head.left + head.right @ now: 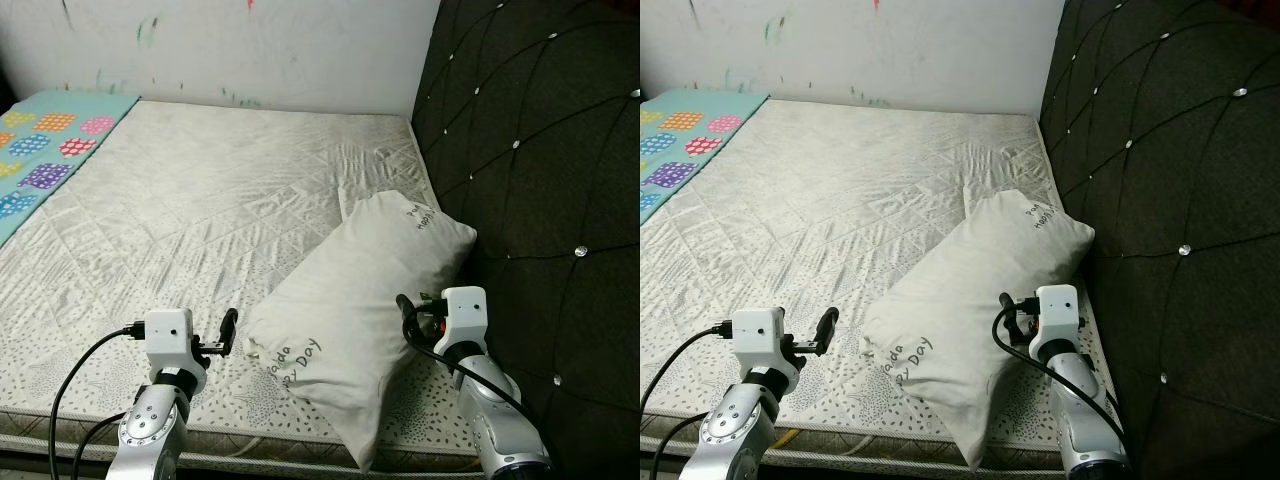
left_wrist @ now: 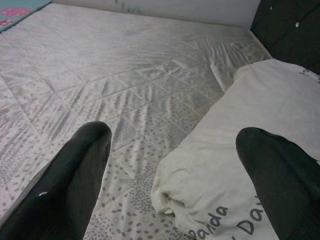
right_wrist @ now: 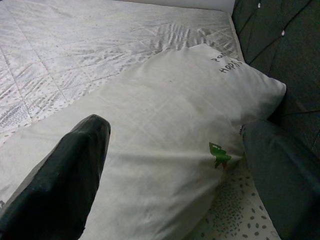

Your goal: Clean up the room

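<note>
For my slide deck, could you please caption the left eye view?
Both open grippers, left and right, flank a cream pillow lying on a bare mattress beside a dark headboard.

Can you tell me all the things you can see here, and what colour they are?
pillow: one, cream with dark writing, lying slantwise on the mattress beside the headboard
mattress: one, pale grey quilted
headboard: one, black, tufted with studs
blanket: one, teal with coloured patches, far left corner
wall: white, with crayon marks
left gripper: open, at the pillow's near corner
right gripper: open, at the pillow's right side
</note>
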Tool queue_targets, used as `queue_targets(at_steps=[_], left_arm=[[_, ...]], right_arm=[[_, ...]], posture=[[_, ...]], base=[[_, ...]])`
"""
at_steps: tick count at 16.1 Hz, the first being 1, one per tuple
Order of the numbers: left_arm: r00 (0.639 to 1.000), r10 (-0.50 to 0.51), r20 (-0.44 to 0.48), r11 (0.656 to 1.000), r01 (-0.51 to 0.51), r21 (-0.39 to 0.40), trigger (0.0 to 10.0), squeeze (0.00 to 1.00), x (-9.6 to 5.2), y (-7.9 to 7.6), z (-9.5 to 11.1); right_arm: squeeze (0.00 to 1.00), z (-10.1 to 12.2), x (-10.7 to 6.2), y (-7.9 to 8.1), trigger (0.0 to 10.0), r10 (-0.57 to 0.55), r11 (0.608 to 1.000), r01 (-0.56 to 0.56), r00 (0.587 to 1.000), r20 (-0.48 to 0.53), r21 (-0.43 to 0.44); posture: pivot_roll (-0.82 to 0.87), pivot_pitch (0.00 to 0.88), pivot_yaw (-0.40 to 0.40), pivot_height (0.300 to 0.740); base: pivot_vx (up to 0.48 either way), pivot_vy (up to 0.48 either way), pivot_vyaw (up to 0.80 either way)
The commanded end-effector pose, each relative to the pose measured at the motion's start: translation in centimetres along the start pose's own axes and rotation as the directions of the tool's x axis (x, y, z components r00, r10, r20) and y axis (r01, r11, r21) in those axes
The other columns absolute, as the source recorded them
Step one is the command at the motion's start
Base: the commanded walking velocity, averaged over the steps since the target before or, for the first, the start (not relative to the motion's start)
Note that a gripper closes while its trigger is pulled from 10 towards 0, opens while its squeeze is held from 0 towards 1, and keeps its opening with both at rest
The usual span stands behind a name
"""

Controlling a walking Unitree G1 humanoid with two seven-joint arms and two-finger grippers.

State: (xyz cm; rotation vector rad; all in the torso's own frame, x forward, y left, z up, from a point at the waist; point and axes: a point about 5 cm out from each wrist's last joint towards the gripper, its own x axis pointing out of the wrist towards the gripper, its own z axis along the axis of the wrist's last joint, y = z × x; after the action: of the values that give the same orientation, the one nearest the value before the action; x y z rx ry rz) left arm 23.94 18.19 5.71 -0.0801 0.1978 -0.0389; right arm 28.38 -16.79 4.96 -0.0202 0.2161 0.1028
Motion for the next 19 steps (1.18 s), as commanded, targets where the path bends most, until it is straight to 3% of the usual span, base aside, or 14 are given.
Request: queue_targets(at_steps=[1,5,12,19], left_arm=[[1.000,-0.001,-0.009,1.000,0.001,0.001,10.0,0.00,0.21,-0.18,-0.14],[1.000,0.000,-0.009,1.000,0.000,0.001,10.0,0.00,0.25,-0.21,-0.13],[1.000,-0.002,-0.009,1.000,0.002,0.002,10.0,0.00,0.29,-0.26,-0.15],[1.000,-0.002,-0.006,1.000,0.002,0.004,10.0,0.00,0.37,-0.31,-0.09]], right_arm=[[0.00,0.20,0.11,-0.07,10.0,0.004,1.000,-0.004,1.000,0.007,-0.008],[0.00,0.21,0.12,0.02,10.0,0.008,1.000,-0.008,1.000,0.007,-0.008],[0.00,0.17,0.11,0.05,10.0,0.009,1.000,-0.009,1.000,0.006,-0.008],[0.00,0.19,0.15,0.12,10.0,0.013,1.000,-0.013,1.000,0.008,-0.008]], posture=[[-0.09,0.000,-0.028,0.740],[-0.09,0.000,-0.028,0.740],[-0.09,0.000,-0.028,0.661],[-0.09,0.000,-0.029,0.546]], base=[[0.000,0.000,0.00],[0.000,0.000,0.00],[0.000,0.000,0.00],[0.000,0.000,0.00]])
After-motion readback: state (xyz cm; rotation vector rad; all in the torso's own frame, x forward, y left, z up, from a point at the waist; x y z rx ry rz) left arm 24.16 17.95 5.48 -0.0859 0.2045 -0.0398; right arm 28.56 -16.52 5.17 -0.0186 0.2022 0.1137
